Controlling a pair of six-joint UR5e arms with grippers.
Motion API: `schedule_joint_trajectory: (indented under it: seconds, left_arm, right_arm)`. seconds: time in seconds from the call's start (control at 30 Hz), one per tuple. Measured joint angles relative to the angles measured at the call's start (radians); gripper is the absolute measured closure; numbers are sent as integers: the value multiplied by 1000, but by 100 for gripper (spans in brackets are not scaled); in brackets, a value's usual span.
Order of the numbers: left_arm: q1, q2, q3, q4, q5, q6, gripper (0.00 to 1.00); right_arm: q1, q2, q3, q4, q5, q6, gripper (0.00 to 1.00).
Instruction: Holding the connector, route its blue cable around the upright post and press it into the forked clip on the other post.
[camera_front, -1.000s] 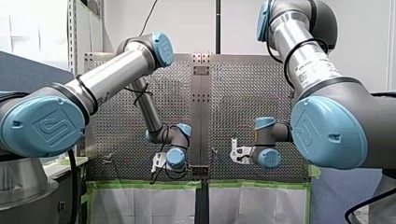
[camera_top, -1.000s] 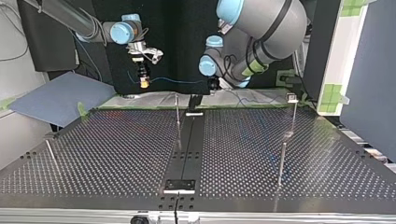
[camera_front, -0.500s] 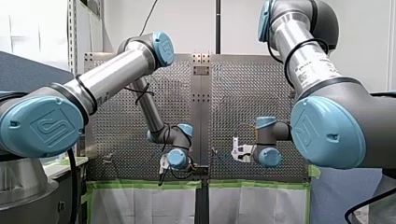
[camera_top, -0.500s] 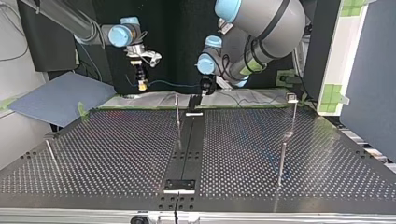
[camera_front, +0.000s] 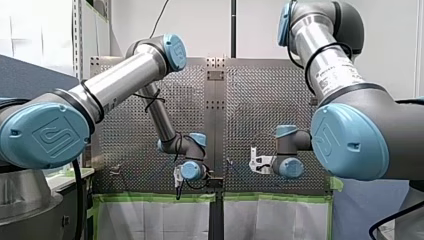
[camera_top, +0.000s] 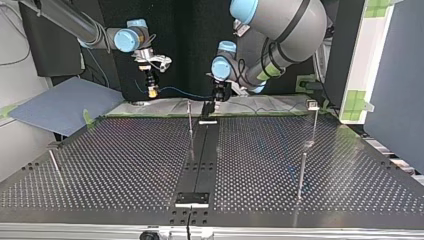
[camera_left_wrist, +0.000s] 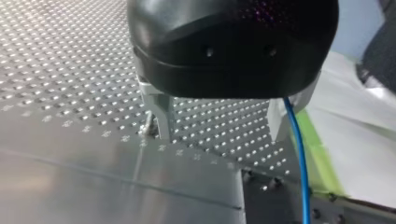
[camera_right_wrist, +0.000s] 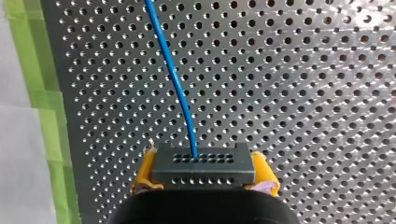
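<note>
My left pincer (camera_left_wrist: 219, 130), wide, has shifted toward my right pincer (camera_top: 152, 91) gripping the connector (camera_right_wrist: 203, 166).

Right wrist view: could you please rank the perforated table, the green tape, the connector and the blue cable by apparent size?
1. perforated table, fills most of it.
2. green tape and connector look alike; connector is nearer, so unranked.
3. blue cable, long but thinnest.

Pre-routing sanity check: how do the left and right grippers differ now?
My right gripper is shut on the connector; my left gripper is open, nothing between its fingers. Right has yellow pads; left has bare metal fingers. The blue cable exits the connector ahead of the right, but passes beside one finger of the left. Both hover over the perforated table.
</note>
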Motion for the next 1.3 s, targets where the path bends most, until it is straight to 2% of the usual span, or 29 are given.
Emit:
schedule_joint_trajectory:
  seconds: [0.23, 0.57, 0.9, 1.3]
  left_arm:
    - [-1, 0, 0, 33, -55, -56, 0]
    - [-29, 0, 0, 65, -135, -126, 0]
    - [-71, -1, 0, 83, -218, -98, 0]
    - [-166, -1, 28, 127, -320, -97, 0]
  right_arm:
    - [-12, 25, -9, -4, -14, 1, 100]
    - [-33, 33, -24, -4, -58, 20, 100]
    - [-39, 57, -30, -10, -73, 14, 100]
    - [-34, 61, -31, -2, -74, 9, 100]
